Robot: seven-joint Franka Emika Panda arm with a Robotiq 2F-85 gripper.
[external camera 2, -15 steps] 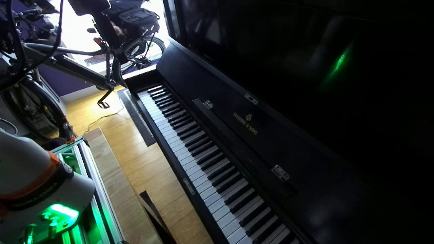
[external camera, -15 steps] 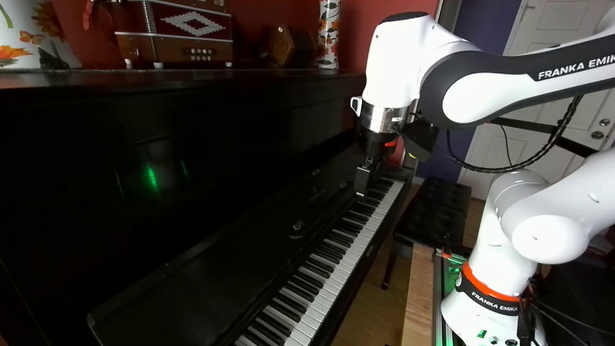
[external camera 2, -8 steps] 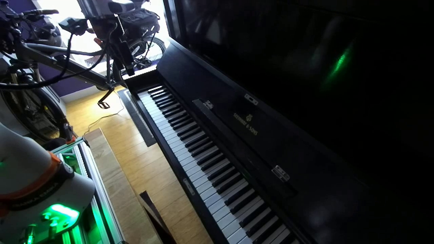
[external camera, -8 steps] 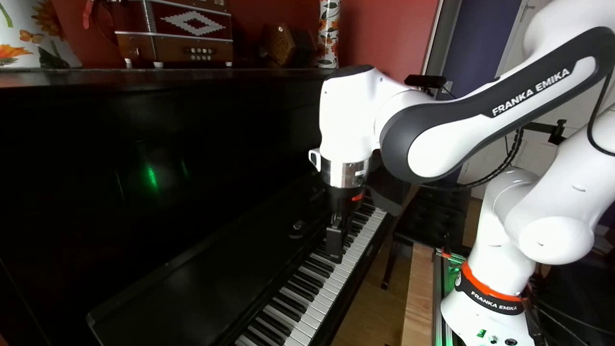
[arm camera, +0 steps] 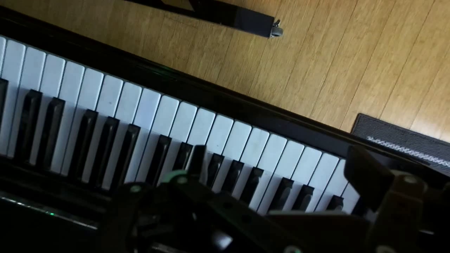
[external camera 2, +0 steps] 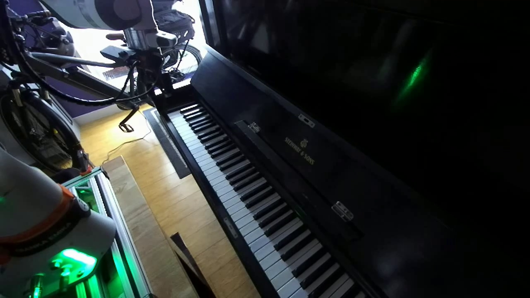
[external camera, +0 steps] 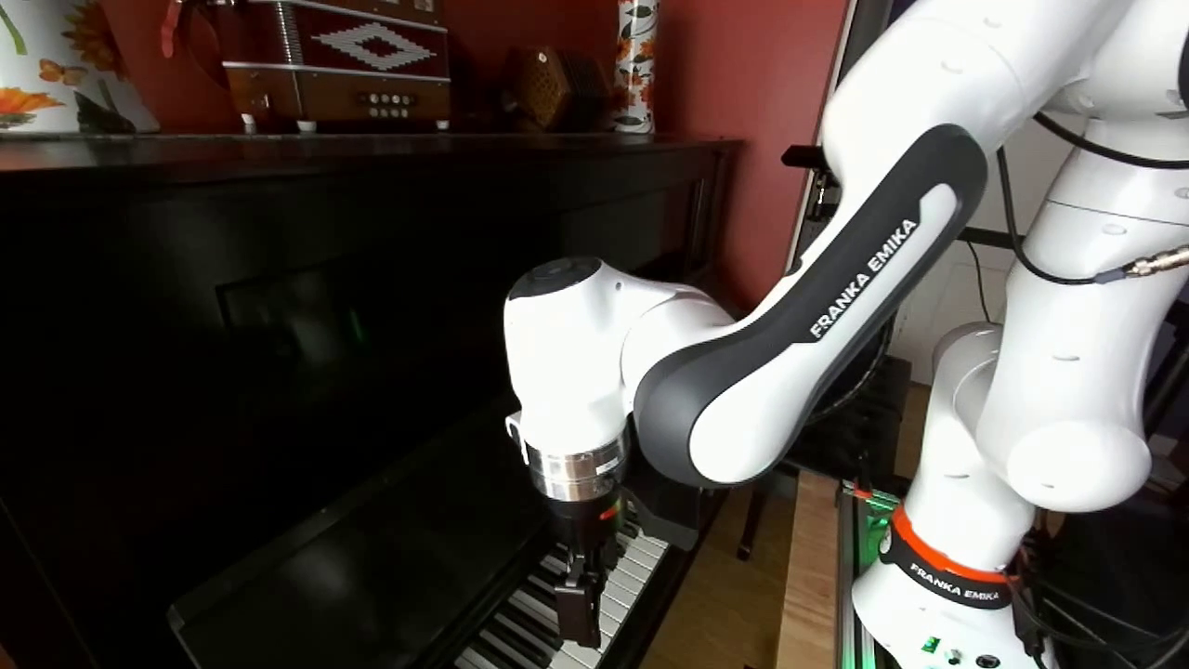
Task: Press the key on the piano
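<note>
The glossy black upright piano fills the left of an exterior view and the right of an exterior view. Its row of white and black keys also crosses the wrist view. My gripper points down over the keys near the close end of that view. It also shows at the piano's far end. In the wrist view my gripper is open, its fingers wide apart with only keys between them. I cannot tell whether the fingertips touch the keys.
A black bench stands in front of the piano. A wooden tabletop lies beside the robot base. An accordion sits on top of the piano. A bicycle stands beyond. A dark mat lies on the floor.
My gripper has travelled along the row of keys, toward the close end in an exterior view, and it is lower. The piano has not moved.
</note>
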